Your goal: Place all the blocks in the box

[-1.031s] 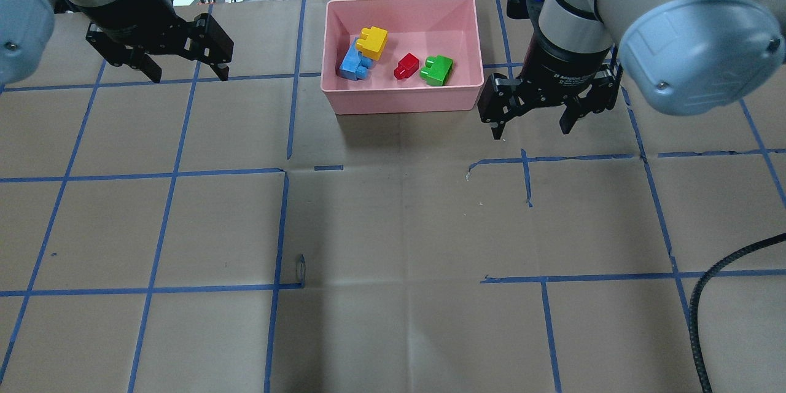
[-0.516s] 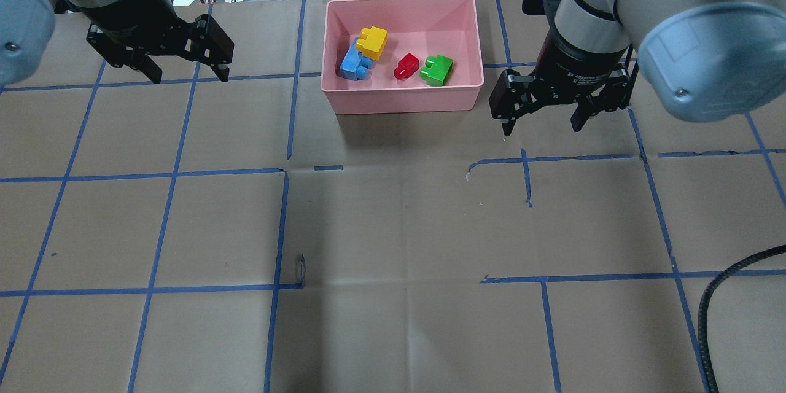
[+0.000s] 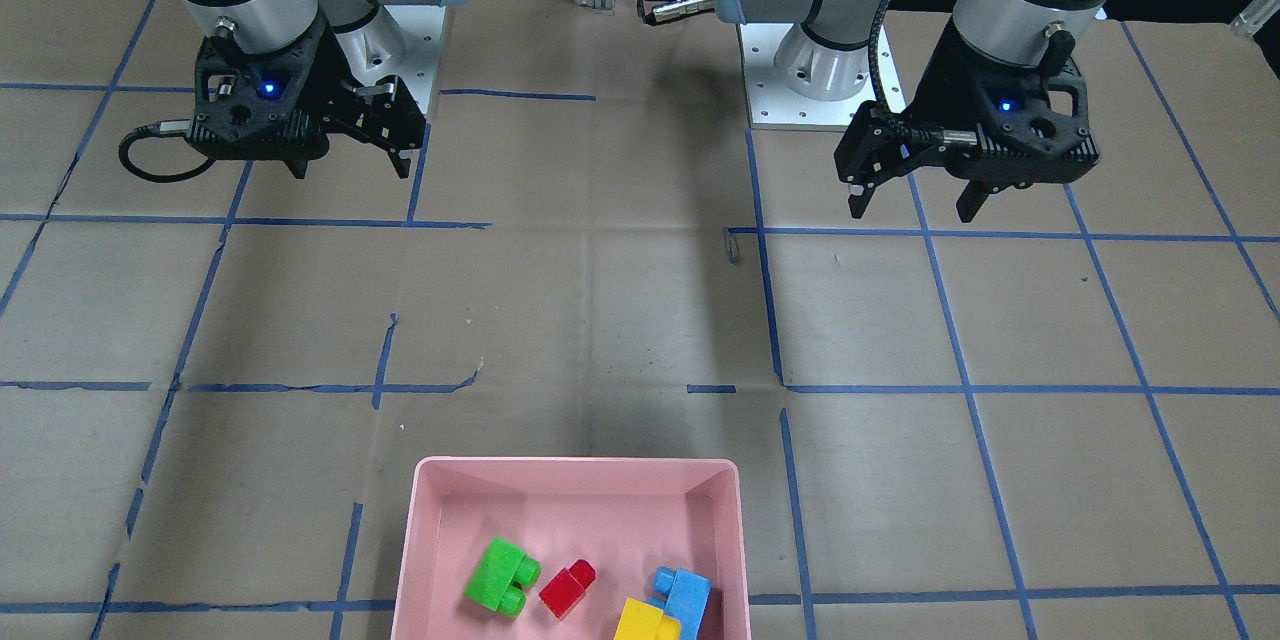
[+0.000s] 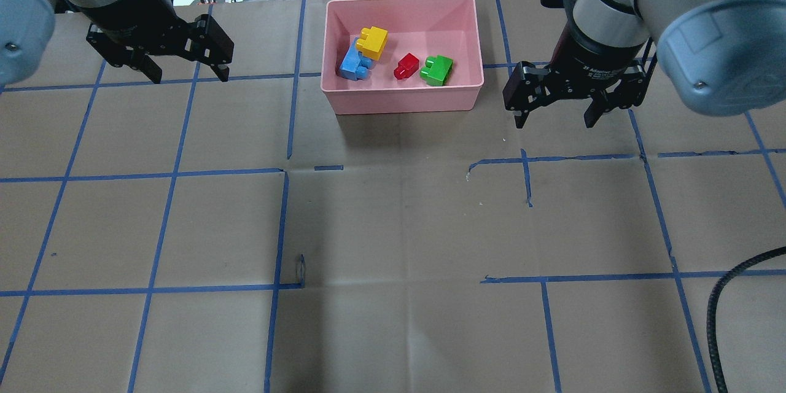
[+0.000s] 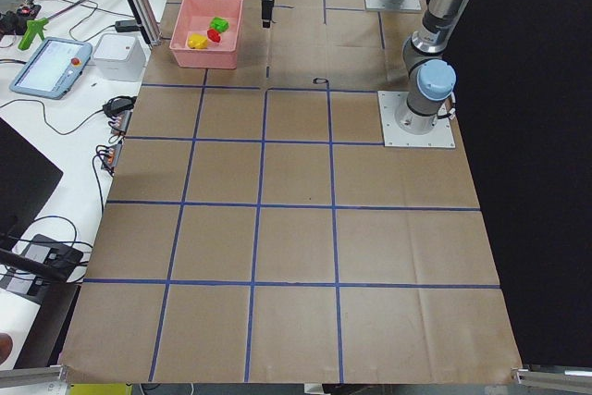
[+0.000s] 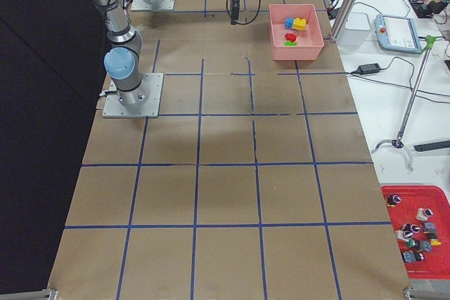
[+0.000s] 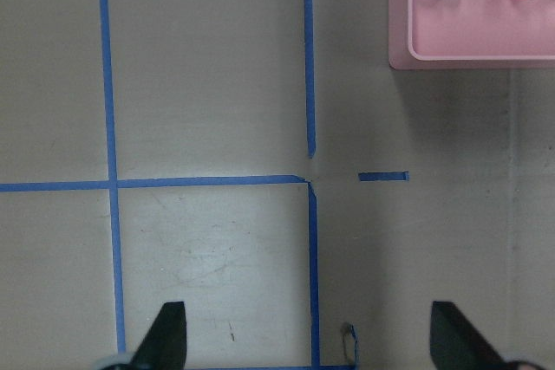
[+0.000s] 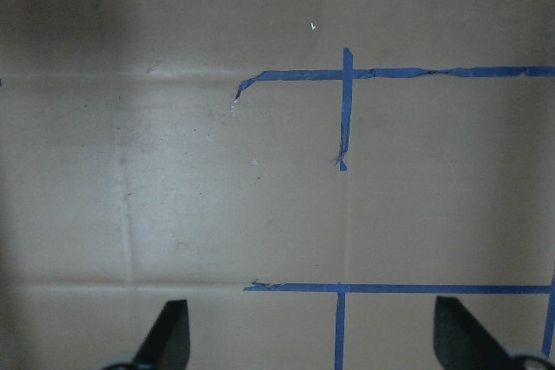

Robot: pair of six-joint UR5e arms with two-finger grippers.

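Four blocks (image 4: 437, 70) lie in the box (image 4: 402, 101). The left hand (image 4: 189, 77) at its nine o'clock and the right hand (image 4: 556, 123) at four both stand wide, empty.

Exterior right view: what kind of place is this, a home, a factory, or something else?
Most likely a robotics lab. A robot arm is mounted on a table marked with a blue tape grid, and a teach pendant lies on the white side bench.
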